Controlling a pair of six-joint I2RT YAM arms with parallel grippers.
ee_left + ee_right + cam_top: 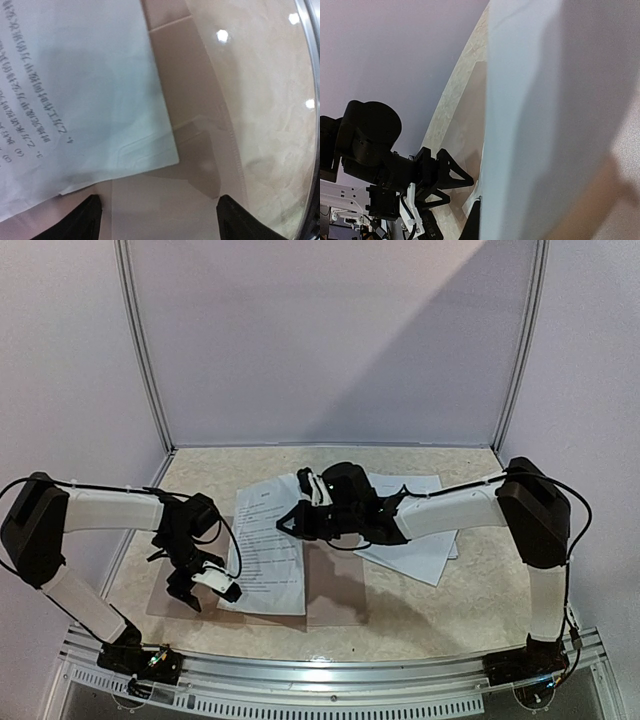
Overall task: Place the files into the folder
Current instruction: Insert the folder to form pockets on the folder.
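The taupe folder [335,585] lies open and flat on the table. A white printed sheet [270,550] of the files rests across its left half. My right gripper [290,524] is shut on that sheet's far right edge. In the right wrist view the sheet [545,125] fills the right side, and one dark finger [472,226] shows beside its edge. My left gripper [205,585] hovers open over the folder's near left corner, with nothing between its fingers. In the left wrist view the left gripper [160,220] is over the folder [170,210], just short of the sheet's corner [90,100].
More white sheets [415,540] lie in a loose pile on the beige marbled table [480,590], right of the folder and under the right arm. A metal rail [350,670] runs along the near edge. Pale walls close in the back and both sides.
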